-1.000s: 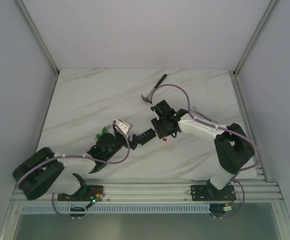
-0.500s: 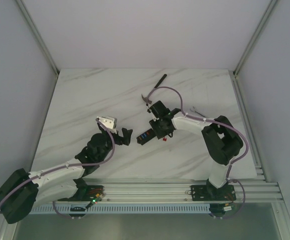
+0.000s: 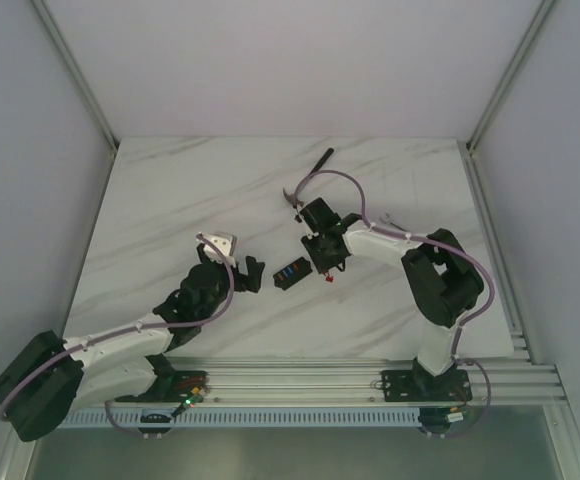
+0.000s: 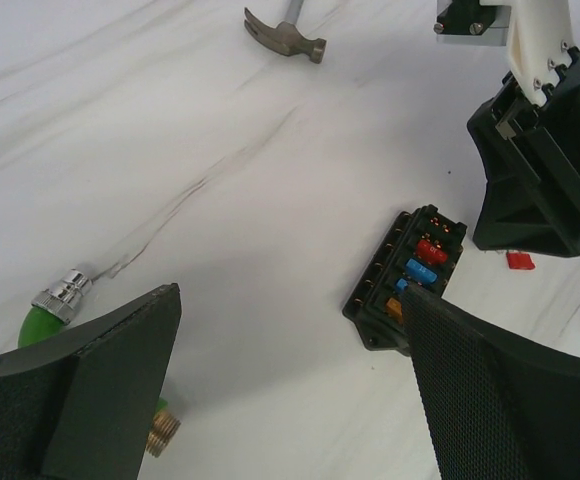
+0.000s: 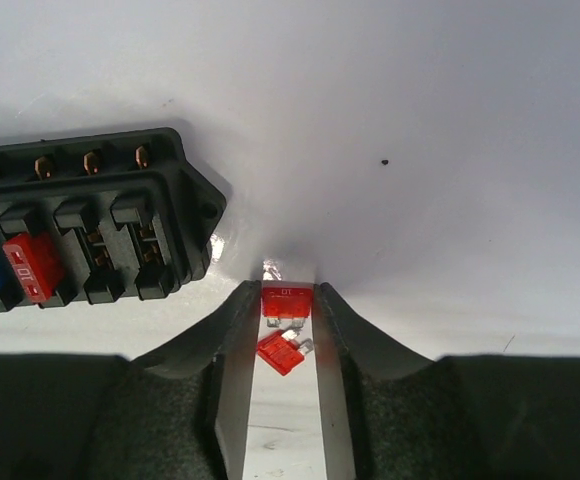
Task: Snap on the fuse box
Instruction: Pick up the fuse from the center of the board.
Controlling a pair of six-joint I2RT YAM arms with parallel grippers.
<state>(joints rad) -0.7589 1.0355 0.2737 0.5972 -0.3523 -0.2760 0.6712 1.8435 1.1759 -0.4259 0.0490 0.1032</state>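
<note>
The right claw (image 5: 288, 292) pinches a red fuse (image 5: 287, 301) at its very tips on the marble counter (image 5: 420, 120) (a second red fuse (image 5: 282, 353) lies loose farther back between its fingers (image 5: 228, 400)), with the fuse box (image 5: 90, 235) flat just beside those tips; the left claw (image 4: 292, 300) gapes wide, the box just ahead of one finger (image 4: 500, 400)

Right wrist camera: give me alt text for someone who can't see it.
Two small loose red fuses sit in the narrow gap between the fingers of the right end effector, the upper one spanning it, on a white table. The black fuse box lies at left, holding a red and a blue fuse beside empty slots.
</note>
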